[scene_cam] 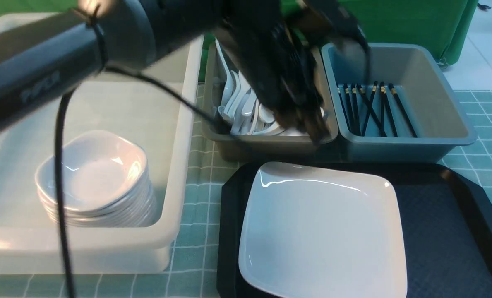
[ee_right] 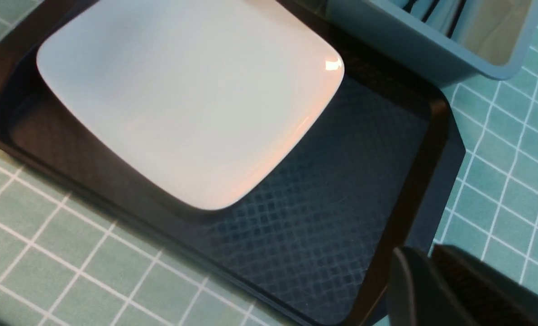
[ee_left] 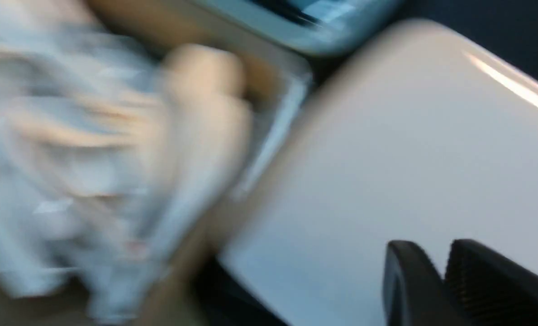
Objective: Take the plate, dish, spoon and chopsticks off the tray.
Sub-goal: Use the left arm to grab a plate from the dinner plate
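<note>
The plate (scene_cam: 320,231) lies alone on the tray (scene_cam: 444,231); the left claw (ee_left: 434,258) hovers closed and empty over the spoon tub (scene_cam: 270,151), and the right claw (ee_right: 425,258) is closed near the tray's corner. A pinch could slip off the plate's glossy, low rim.

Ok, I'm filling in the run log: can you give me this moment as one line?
left gripper shut, empty, at spoon tub | right gripper shut, empty | plate on tray | chopsticks in blue-grey tub
</note>
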You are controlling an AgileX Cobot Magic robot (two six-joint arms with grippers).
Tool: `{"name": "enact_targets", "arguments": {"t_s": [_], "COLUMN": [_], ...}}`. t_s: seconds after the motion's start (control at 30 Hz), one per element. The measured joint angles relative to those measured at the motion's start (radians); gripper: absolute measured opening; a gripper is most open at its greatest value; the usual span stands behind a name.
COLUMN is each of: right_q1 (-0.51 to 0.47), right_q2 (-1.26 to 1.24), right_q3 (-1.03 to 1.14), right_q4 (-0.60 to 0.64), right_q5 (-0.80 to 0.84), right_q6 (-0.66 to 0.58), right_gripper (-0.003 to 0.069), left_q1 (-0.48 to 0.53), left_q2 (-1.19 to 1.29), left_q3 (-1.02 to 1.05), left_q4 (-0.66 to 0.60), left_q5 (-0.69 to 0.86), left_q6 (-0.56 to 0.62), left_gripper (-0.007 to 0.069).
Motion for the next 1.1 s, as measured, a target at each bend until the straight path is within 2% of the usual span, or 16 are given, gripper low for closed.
{"name": "enact_targets", "arguments": {"t_s": [0.13,0.17,0.2,0.27,0.33,0.37,0.4,0.43,0.6,0.73,0.87,1.07,1.1], "right_q1": [0.0,0.0,0.0,0.0,0.0,0.0,0.0,0.0,0.0,0.0,0.0,0.0,0.0], "right_q2": [-0.001,-0.001,-0.001,-0.001,-0.001,-0.001,-0.001,-0.001,-0.001,-0.001,-0.001,-0.001,-0.001], "right_q3": [0.0,0.0,0.0,0.0,0.0,0.0,0.0,0.0,0.001,0.002,0.005,0.007,0.007], "right_q4": [0.0,0.0,0.0,0.0,0.0,0.0,0.0,0.0,0.003,0.012,0.017,0.019,0.019], "right_q5": [0.0,0.0,0.0,0.0,0.0,0.0,0.0,0.0,0.0,0.0,0.0,0.0,0.0], "right_q6": [-0.013,-0.014,-0.015,-0.016,-0.019,-0.019,-0.019,-0.019,-0.016,-0.014,-0.013,-0.012,-0.012], "right_gripper": [0.0088,0.0088,0.0089,0.009,0.009,0.009,0.009,0.009,0.009,0.009,0.009,0.009,0.009], "left_q1": [-0.086,-0.12,-0.123,-0.15,-0.156,-0.156,-0.156,-0.156,-0.156,-0.156,-0.156,-0.156,-0.156], "left_q2": [-0.099,-0.147,-0.158,-0.202,-0.215,-0.215,-0.211,-0.21,-0.186,-0.159,-0.127,-0.091,-0.084], "left_q3": [0.223,0.336,0.363,0.496,0.609,0.616,0.671,0.677,0.778,0.787,0.787,0.787,0.787], "left_q4": [-0.008,-0.008,-0.008,-0.007,-0.005,-0.004,0.01,0.017,0.107,0.145,0.209,0.26,0.271], "left_q5": [-0.037,-0.082,-0.087,-0.165,-0.256,-0.266,-0.341,-0.35,-0.546,-0.607,-0.61,-0.61,-0.615], "left_q6": [0.117,0.192,0.211,0.327,0.406,0.413,0.433,0.433,0.491,0.516,0.521,0.522,0.522], "left_gripper": [0.0017,0.002,0.0023,0.0056,0.0124,0.0131,0.0195,0.0203,0.0447,0.0546,0.0547,0.0472,0.044]}}
